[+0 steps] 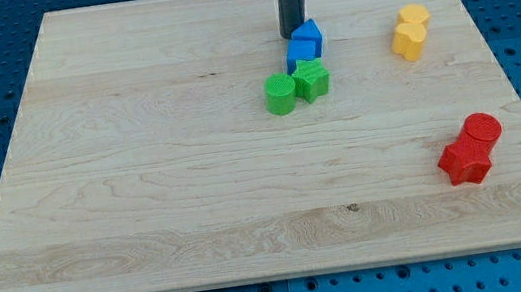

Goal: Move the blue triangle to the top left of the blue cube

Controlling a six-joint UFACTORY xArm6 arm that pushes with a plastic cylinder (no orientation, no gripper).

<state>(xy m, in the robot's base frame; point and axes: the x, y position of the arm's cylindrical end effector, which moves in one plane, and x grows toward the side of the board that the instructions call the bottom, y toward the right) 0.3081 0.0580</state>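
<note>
The blue triangle (309,36) lies near the top middle of the wooden board (144,181). The blue cube (300,55) sits just below it, touching it, slightly to the view's left. My tip (292,34) is at the end of the dark rod, right against the upper left side of the blue triangle. Two green blocks press against the blue cube from below: a green cylinder (281,94) and a green star-like block (311,80).
Two yellow blocks (411,31) stand together at the view's upper right. A red cylinder (483,128) and a red star-like block (465,160) sit at the lower right, near the board's right edge.
</note>
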